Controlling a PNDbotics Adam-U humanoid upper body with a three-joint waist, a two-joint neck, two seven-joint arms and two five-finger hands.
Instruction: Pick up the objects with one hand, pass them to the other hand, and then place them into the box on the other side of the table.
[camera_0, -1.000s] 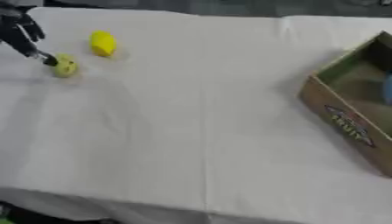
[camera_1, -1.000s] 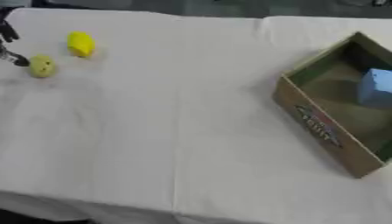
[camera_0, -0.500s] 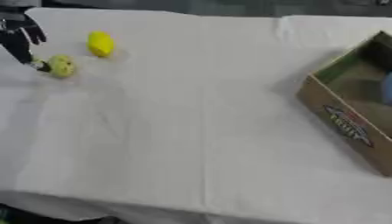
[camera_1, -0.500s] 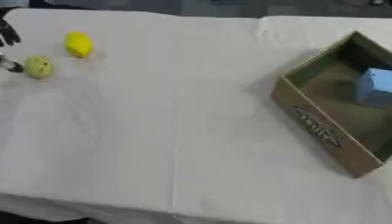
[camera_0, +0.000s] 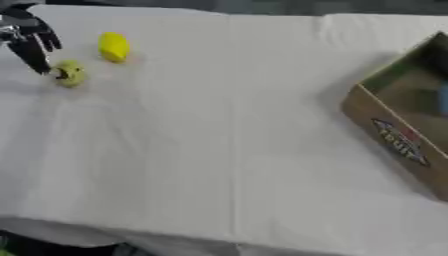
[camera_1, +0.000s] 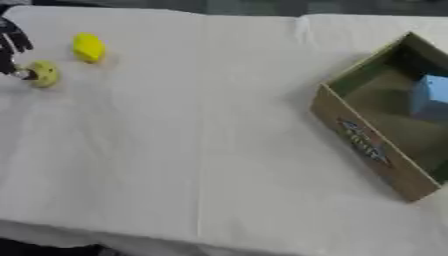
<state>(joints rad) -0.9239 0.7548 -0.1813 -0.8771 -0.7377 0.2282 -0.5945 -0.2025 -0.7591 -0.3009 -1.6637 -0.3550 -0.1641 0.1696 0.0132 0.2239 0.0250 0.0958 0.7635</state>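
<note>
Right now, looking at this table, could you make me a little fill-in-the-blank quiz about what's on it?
1. The robot's left hand reaches toward the small yellow-green ball at the table's ____ side.
2. Just beyond the ball lies a ____ lemon-shaped object.
3. The cardboard box already holds a light ____ block.

Missing words: left; yellow; blue

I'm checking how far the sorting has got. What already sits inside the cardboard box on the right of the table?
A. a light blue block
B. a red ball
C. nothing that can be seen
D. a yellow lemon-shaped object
A: in the right eye view a light blue block lies inside the box, while both yellow objects lie on the cloth at far left by the left hand.
</note>
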